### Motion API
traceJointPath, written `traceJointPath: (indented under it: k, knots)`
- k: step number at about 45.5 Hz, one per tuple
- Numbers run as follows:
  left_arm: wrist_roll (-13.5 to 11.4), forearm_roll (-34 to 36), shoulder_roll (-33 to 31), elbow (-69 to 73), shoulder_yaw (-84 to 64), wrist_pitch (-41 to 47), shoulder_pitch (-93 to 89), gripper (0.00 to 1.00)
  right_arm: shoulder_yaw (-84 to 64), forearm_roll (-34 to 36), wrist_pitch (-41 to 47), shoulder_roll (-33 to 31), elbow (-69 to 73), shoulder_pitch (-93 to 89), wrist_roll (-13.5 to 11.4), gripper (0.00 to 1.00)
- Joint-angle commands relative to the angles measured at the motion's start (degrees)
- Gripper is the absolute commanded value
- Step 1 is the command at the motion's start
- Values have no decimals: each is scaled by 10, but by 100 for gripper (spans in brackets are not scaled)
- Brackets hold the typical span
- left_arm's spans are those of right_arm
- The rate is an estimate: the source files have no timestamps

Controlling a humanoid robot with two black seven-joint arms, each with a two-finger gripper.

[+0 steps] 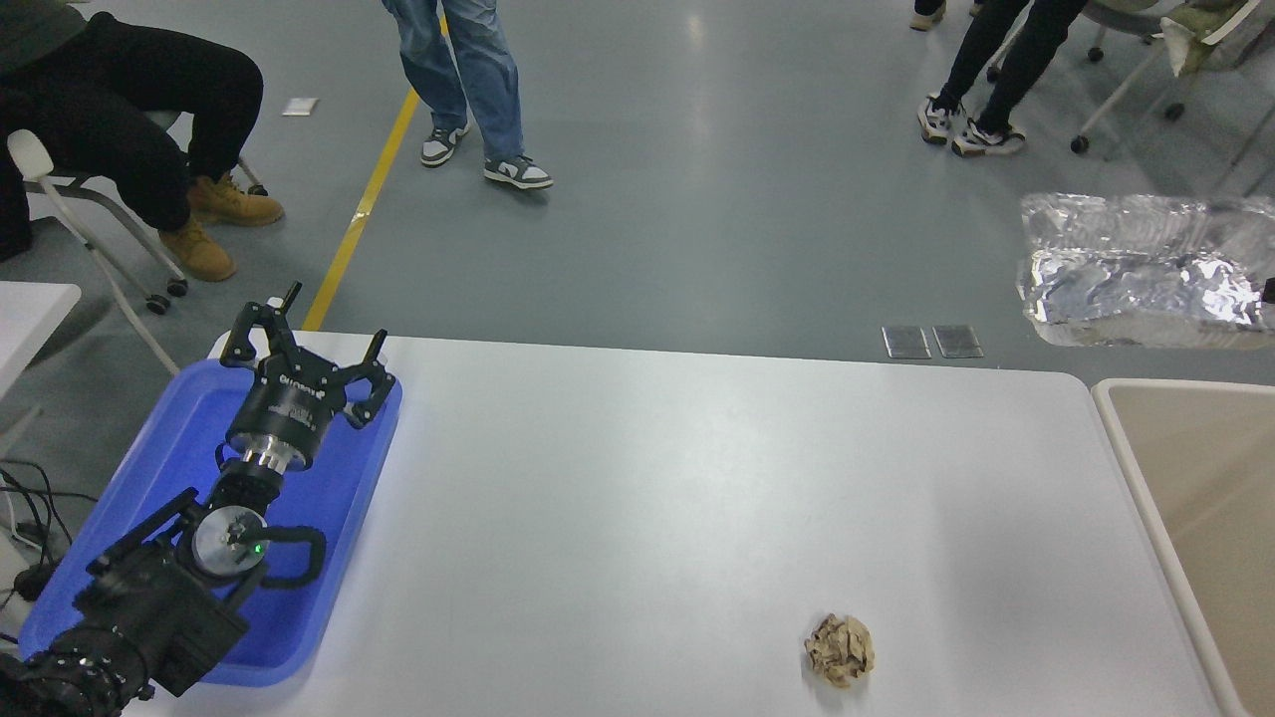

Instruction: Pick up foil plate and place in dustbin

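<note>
The foil plate (1146,271), a shiny crinkled silver tray, hangs in the air at the right edge of the head view, beyond the table's far right corner. It is above and just behind the far end of the beige dustbin (1210,468). Only a dark sliver of my right gripper (1269,292) shows at the plate's right end, holding it up. My left gripper (304,339) rests parked over the blue tray at the lower left, fingers spread open and holding nothing.
A brown crumpled paper ball (840,649) lies near the table's front right. The blue tray (159,468) sits under the left arm. On the floor beyond the table, a person sits at the far left and others stand.
</note>
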Motion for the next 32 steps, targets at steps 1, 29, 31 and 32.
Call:
traceJointPath:
  k: [1,29,31,32]
  knots:
    - [1,0,0,0,0,0,0,100,2,101,-32,7,-139,-162,-2,0]
    - [1,0,0,0,0,0,0,100,99,219,-263,32,-176,-438,-19,0]
    - [0,0,0,0,0,0,0,100,111,219,-286,43,-176,-457,-20,0]
    - [0,0,0,0,-1,0,0,100,116,219,-297,47,-176,-466,-21,0]
